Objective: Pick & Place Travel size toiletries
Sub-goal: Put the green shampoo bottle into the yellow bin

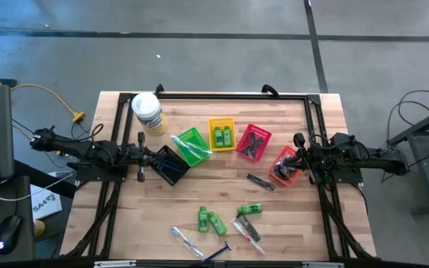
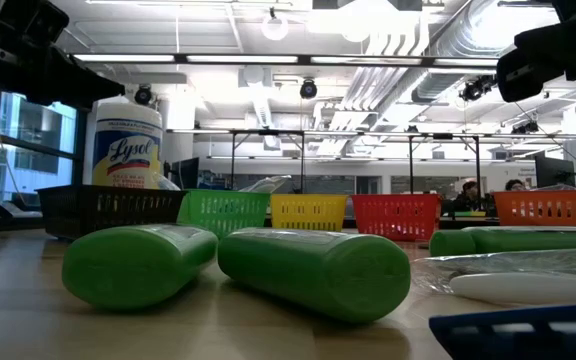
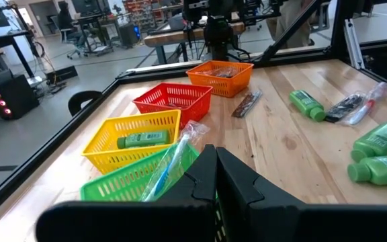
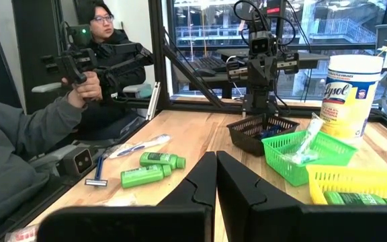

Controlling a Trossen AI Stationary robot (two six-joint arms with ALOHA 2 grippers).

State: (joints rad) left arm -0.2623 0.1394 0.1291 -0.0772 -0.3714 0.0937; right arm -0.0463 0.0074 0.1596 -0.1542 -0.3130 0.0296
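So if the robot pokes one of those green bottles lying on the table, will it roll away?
Probably, a bit. The green bottles look rounded and lie on their sides on the smooth wooden table, so a sideways nudge could roll them. They seem small plastic ones, likely light and easily shoved.

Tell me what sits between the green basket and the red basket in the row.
In the high view, the yellow basket sits between the green basket and the red basket, holding green mini bottles.
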